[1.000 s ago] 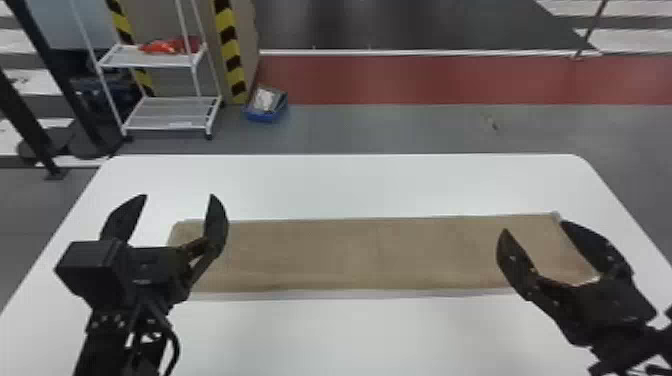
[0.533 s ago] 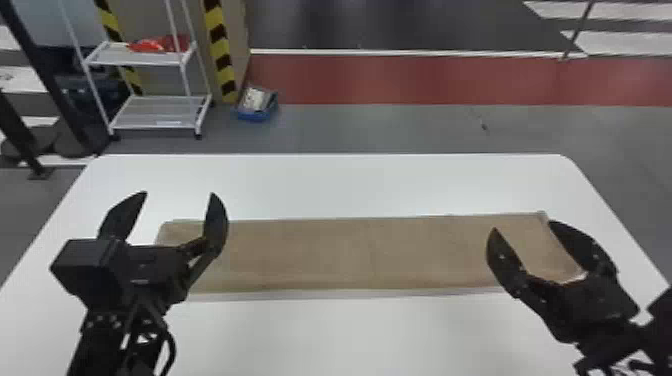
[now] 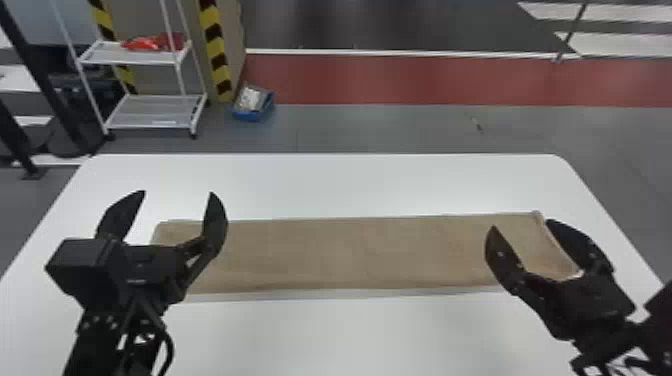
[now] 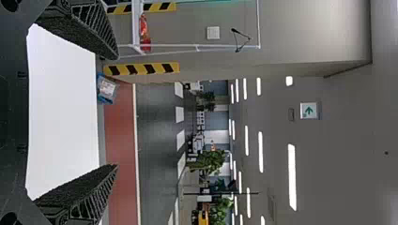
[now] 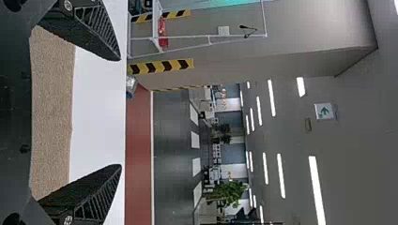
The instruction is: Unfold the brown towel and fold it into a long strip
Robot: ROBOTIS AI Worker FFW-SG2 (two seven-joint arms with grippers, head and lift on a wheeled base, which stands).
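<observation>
In the head view, both my grippers are released, each with its two dark fingers spread well apart and nothing pinched between them. My left gripper is at the left of the frame, its fingers standing like curved, pointed blades; one overlaps the left end of the towel. My right gripper sits at lower right, angled towards the towel's right end, one finger in front of the cloth and the other beside its short edge. I cannot tell whether either touches the fabric.

The towel lies across the middle of the frame as a long, flat, brown strip, roughly rectangular. Its long edges run nearly straight, with a paler band along the lower one; the upper right corner is slightly raised and the right edge bows inward. In my right wrist view the cloth looks grainy and matt, with a softly wavering edge, and my fingers there show ribbed, lattice-like sides and rough, stippled faces.

Beneath it, the worktop is smooth and white with rounded far corners. Beyond, at upper left, stand a thin-framed white rack and a post with yellow-and-black stripes, near a blue box on the grey floor.
</observation>
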